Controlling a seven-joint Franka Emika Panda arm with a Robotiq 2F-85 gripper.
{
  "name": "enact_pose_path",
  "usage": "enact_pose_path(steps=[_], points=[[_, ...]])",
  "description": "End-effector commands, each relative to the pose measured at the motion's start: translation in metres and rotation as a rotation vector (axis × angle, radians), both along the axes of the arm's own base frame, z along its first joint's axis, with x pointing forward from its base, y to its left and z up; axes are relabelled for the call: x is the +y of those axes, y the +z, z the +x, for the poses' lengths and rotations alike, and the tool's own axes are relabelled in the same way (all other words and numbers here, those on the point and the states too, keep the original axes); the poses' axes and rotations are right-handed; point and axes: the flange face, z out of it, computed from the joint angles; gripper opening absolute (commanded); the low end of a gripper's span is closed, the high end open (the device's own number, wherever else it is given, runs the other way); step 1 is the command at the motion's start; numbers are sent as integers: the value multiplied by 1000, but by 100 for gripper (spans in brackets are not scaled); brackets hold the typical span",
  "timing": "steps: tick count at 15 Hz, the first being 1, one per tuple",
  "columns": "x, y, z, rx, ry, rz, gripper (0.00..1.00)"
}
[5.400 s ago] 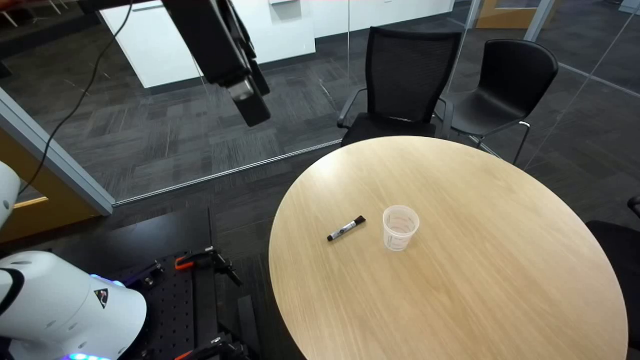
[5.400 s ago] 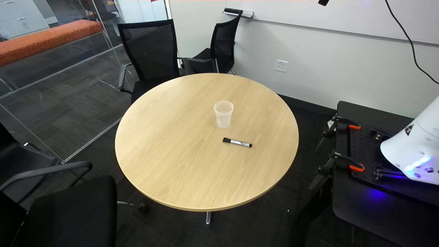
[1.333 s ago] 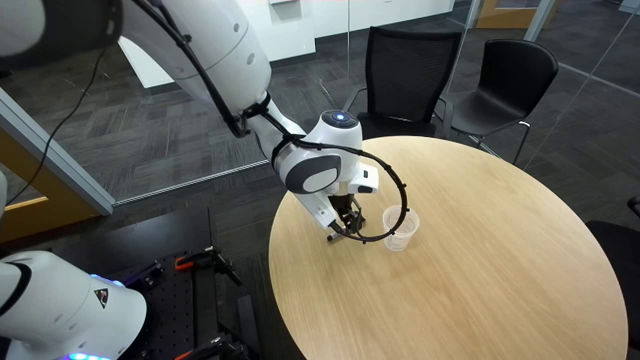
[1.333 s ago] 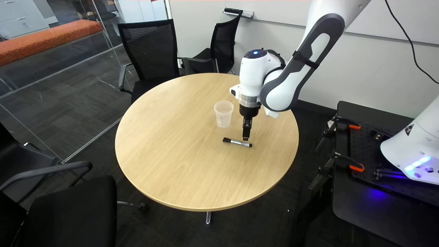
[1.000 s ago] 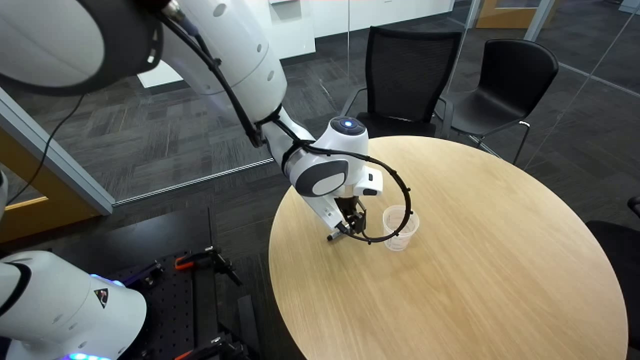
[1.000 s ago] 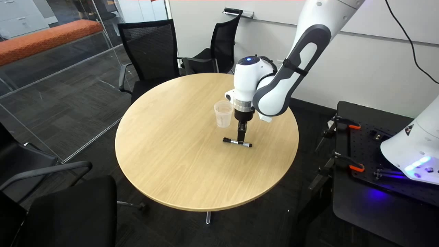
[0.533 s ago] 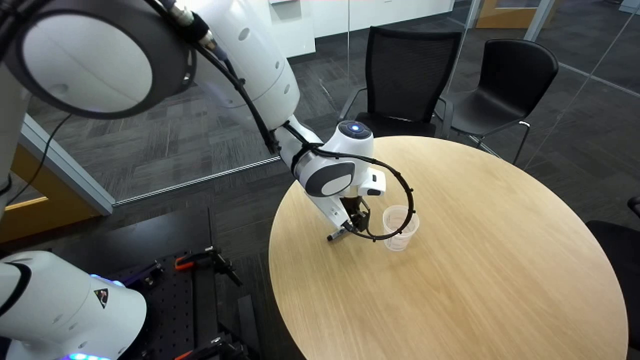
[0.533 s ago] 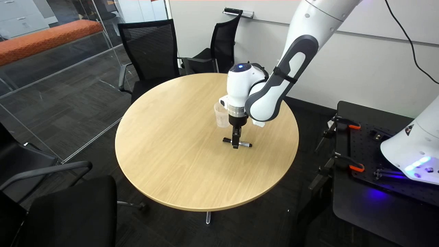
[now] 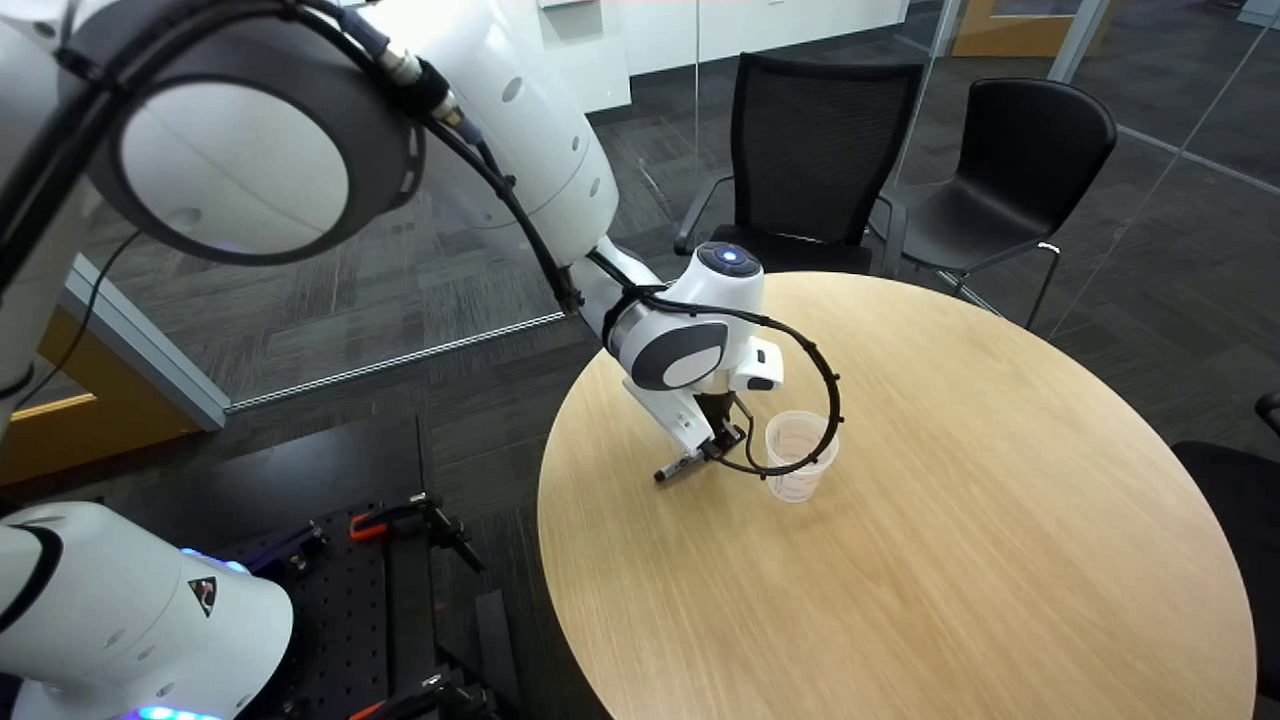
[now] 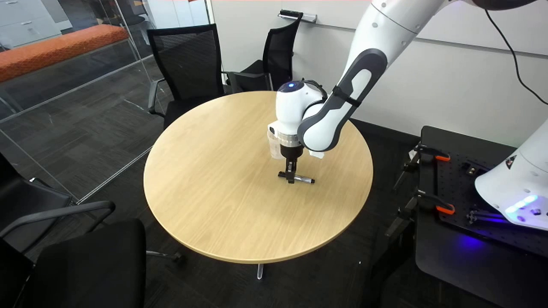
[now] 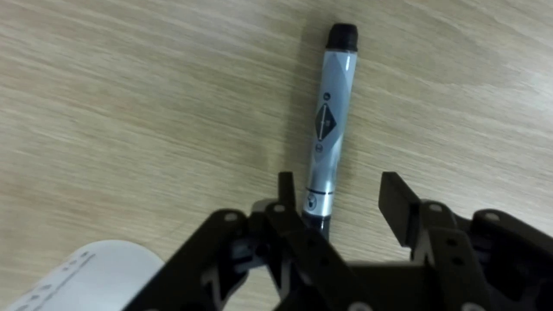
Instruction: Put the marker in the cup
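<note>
Below everything, dark grey carpet point(image 9: 480, 290) with a streaky, patchwork weave. Above it, a round worktop point(image 9: 950, 560) of pale wood with fine straight grain. Over that, a glossy white arm point(image 10: 361, 72), rounded and tubular, banded in dark grey. Alongside, a matte black stand point(image 9: 340, 450) carrying a perforated plate point(image 9: 345, 620). Around the worktop, in an exterior view, three black chairs point(image 9: 825, 150): one with a mesh back, one with a smooth moulded shell, the third cut off at the edge. On the stand, black clamps point(image 10: 443, 158) tipped with orange. Upright on the worktop, a tapered, cloudy, see-through cup point(image 9: 797, 445) with printed marks. Close by, a slim, silvery, tube-shaped marker point(image 11: 332, 121) with black ends and a dark diamond on the barrel.

As for the marker: lying flat on the worktop, straddled by the black fingers point(image 11: 399, 211) near the end closer to the cup. In the wrist view, nearer the finger at left, with bare worktop showing toward the finger at right, and with the lower black end partly hidden. Fingers about half open and closing, with hold of nothing. Cannot tell about contact between fingertips and worktop.

Counted: one worktop, one arm, one stand, two clamps, one cup, one marker, two fingers.
</note>
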Motion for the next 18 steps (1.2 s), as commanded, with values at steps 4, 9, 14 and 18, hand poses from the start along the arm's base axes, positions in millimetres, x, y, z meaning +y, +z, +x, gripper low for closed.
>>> enact_pose_path(steps=[4,9,14,18], points=[[-1,-4,13,42,20,2,1],[-4,-5,17,92,10,9,5],[4,23,12,137,-9,-29,5],[8,54,12,113,-51,-62,5]])
